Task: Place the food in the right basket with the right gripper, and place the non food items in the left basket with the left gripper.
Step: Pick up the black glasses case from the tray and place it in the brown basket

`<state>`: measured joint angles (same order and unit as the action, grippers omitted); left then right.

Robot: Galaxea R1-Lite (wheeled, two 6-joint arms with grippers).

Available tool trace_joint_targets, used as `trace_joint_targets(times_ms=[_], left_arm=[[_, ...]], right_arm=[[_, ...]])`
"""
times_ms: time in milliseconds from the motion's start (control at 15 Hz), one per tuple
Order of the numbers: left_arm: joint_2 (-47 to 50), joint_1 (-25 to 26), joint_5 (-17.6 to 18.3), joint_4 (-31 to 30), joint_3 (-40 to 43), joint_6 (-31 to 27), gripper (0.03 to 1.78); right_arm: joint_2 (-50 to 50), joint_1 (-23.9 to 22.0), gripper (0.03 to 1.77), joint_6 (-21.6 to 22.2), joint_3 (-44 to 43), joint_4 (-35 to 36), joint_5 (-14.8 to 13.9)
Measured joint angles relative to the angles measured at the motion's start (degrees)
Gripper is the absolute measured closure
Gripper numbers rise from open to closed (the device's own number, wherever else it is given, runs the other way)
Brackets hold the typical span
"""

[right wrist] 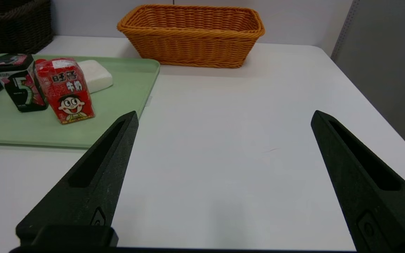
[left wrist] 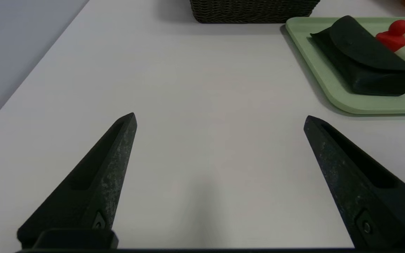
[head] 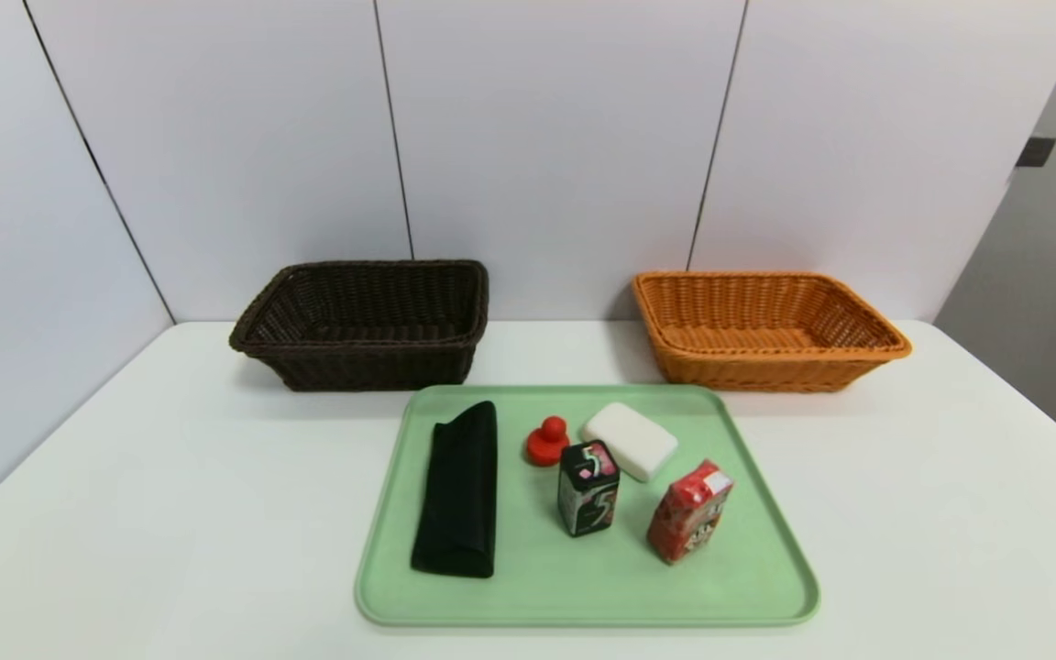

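One black folded pouch [head: 459,495], smooth and long, on the left side of the tray. One small red knob-shaped piece [head: 548,441], round-based. One white rounded rectangular block [head: 631,441], matte. One black printed box [head: 588,489] and one glossy red carton [head: 690,511], both upright. All five on one pale green rounded-corner tray [head: 583,600].

Two woven wicker baskets behind the tray, rims flared: one dark brown rectangular basket [head: 381,367], left; one orange-tan rectangular basket [head: 775,371], right.

Two black pointed-jaw grippers: the left gripper [left wrist: 220,114] above the table left of the tray, the right gripper [right wrist: 226,110] above the table right of it; jaws of each spread wide, nothing between them.

One smooth white table [head: 170,513], corners rounded; pale panelled wall [head: 546,137] behind, grey surface [head: 1041,247] at right.
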<state>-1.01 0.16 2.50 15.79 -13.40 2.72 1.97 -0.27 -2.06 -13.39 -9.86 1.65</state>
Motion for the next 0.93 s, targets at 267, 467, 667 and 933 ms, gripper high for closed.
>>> trace_joint_targets(times_ms=[267,467,667,933], left_arm=[[-8.96,-0.06,1.99,6.58,-10.25,2.05,0.12],[-19.96,-0.09,4.19,7.03,-17.82,2.24,0.12],[-31.56,-0.09,6.34,7.63,-25.62,2.21,0.12],[-43.83,-1.8,6.97,11.78,-34.78,2.1,0.12]], right_arm=[[9.26,0.0,0.1,0.06,-8.89,-5.24,-0.35],[18.2,-0.04,0.1,0.11,-13.46,-6.84,-0.24],[26.99,-0.33,0.1,0.28,-19.03,-7.77,-0.2],[38.13,-0.55,0.1,1.16,-26.69,-8.98,-0.09]])
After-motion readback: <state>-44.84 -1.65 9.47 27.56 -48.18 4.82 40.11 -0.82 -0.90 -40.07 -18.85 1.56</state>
